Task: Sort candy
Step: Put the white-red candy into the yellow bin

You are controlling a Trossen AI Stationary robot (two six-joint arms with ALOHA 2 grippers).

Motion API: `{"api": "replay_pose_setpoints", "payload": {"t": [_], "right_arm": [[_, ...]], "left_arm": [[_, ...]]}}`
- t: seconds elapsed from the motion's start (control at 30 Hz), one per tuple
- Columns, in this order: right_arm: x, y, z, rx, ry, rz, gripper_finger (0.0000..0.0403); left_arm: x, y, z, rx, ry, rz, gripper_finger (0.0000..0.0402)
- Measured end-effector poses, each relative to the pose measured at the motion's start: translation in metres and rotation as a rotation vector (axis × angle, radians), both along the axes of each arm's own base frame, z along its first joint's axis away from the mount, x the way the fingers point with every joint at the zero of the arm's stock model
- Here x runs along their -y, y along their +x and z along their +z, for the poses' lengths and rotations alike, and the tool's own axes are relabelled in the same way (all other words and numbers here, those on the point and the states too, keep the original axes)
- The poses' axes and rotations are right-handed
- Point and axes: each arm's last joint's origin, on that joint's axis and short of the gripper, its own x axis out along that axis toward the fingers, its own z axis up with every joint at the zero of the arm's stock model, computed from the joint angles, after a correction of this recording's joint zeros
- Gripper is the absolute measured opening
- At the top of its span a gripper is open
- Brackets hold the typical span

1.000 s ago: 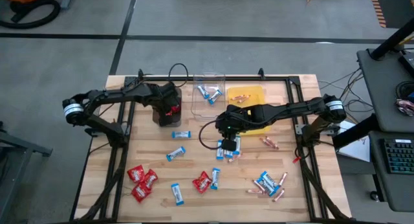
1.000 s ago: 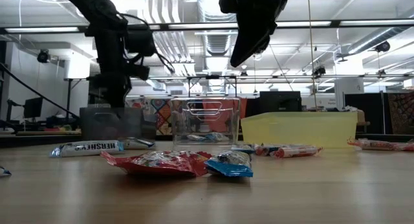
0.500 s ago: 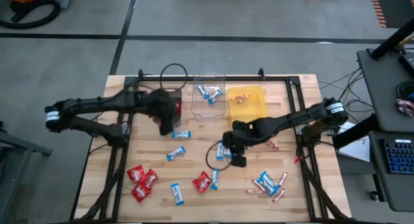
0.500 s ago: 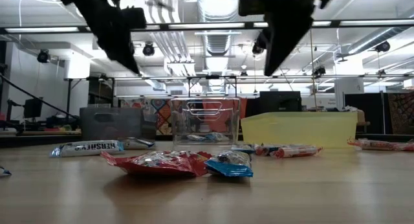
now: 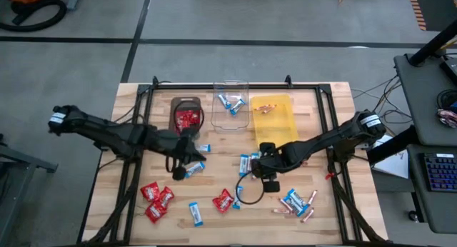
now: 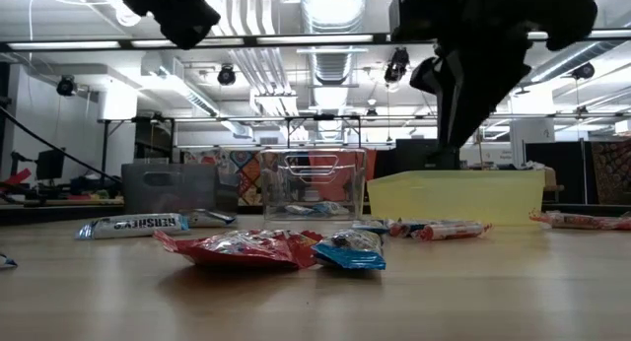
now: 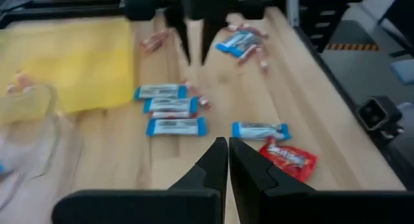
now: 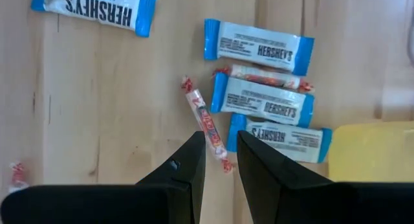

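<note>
Tabletop [image 5: 143, 143]: pale wood planks inside a black frame, grey floor around it. In the low view we see the room behind: ceiling lights, ducts, desks with monitors.

Along the far edge we note three trays: dark tray [image 5: 187, 116] with red packets in it, clear tray [image 5: 230, 104] with blue bars, yellow tray [image 5: 273, 113] with copper sticks.

Candy on the tabletop:
- red packets [image 5: 156, 198] clustered near-left; one more [image 5: 222, 200] near centre, touching a bar
- blue-and-white bars [image 8: 260, 100] stacked side by side at centre, just left of the yellow tray's near corner; others scattered, one [image 5: 195, 213] at the near edge
- copper sticks [image 5: 303, 210] with bars at near right; a single stick [image 8: 207, 122] lies beside the stacked bars

Left arm reaches in high from the left. Left tool [image 5: 181, 163] is left of centre, above a bar; its fingers [image 7: 217, 160] are closed together, holding nothing.

Right arm stretches in from the right. Right tool [image 5: 265, 170] is at centre, above the tabletop beside the stacked bars. Its fingers [image 8: 193, 160] stand slightly apart over the single stick; nothing is between them.
</note>
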Motion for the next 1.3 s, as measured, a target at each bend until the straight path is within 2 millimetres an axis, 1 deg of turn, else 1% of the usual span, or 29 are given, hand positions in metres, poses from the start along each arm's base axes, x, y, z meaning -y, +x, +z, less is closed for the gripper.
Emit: {"api": "replay_pose_setpoints", "payload": {"t": [0.1,0.3,0.47,0.7,0.87,1.1,1.3], "right_arm": [[-0.001,0.002,-0.011,-0.006,-0.005,0.010,0.0082],[-0.004,0.012,-0.042,-0.097,-0.044,0.047,0.0082],[-0.005,0.019,-0.057,-0.147,-0.059,0.052,0.0082],[-0.006,0.021,-0.069,-0.191,-0.072,0.066,0.0082],[-0.005,0.022,-0.071,-0.195,-0.076,0.090,0.0076],[-0.006,0.022,-0.069,-0.193,-0.053,0.101,0.0016],[-0.008,0.025,-0.062,-0.190,0.009,0.107,0.0008]], "left_arm": [[0.008,-0.001,-0.002,0.020,0.000,0.005,0.0000],[0.015,-0.004,-0.004,0.010,0.002,0.036,0.0000],[0.015,-0.004,-0.004,0.009,0.002,0.035,0.0000],[0.015,-0.004,-0.005,0.003,0.005,0.036,0.0000],[0.015,-0.002,-0.007,-0.007,0.012,0.034,0.0000],[0.016,0.001,-0.012,-0.026,0.018,0.034,0.0000],[0.016,0.001,-0.013,-0.030,0.019,0.034,0.0000]]}}
